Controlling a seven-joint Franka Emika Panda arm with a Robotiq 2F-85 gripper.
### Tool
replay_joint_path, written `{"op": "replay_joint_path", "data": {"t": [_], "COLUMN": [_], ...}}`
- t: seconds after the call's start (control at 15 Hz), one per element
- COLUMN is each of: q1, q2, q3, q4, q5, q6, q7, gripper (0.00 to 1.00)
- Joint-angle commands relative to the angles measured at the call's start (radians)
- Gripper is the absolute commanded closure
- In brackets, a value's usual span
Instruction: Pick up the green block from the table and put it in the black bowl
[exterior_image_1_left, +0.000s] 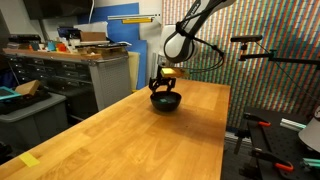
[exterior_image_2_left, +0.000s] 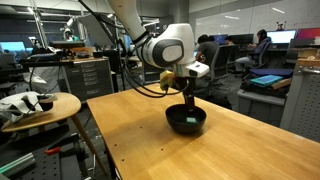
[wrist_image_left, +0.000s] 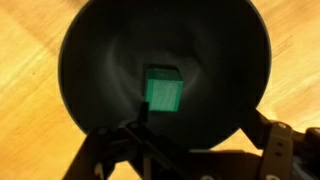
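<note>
Green block in the black bowl, under my wrist.
The block lies near the bowl's middle, clear of my gripper, whose fingers stand spread at the lower edge. The wooden table shows at the corners.

The light-brown plank table carries the black bowl toward its far end, sitting upright on the bare wood. A small yellow strip lies flat near one near corner, well apart from the bowl.
</note>
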Motion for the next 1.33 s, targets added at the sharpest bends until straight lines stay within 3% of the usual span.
{"op": "replay_joint_path", "data": {"t": [0.0, 0.4, 0.93, 1.0, 1.27], "q1": [0.015, -0.015, -0.073, -0.049, -0.051], "q2": [-0.029, -0.14, -0.339, -0.276, -0.281], "q3": [-0.01, 0.013, 0.041, 0.029, 0.029], "q4": [0.0, -0.028, -0.012, -0.003, -0.006], "q5": [0.025, 0.01, 0.005, 0.0, 0.0], "q6": [-0.01, -0.143, -0.559, -0.477, -0.489], "q7": [-0.056, -0.196, -0.608, -0.508, -0.519], "gripper": [0.0, 0.01, 0.0, 0.0, 0.0]}}
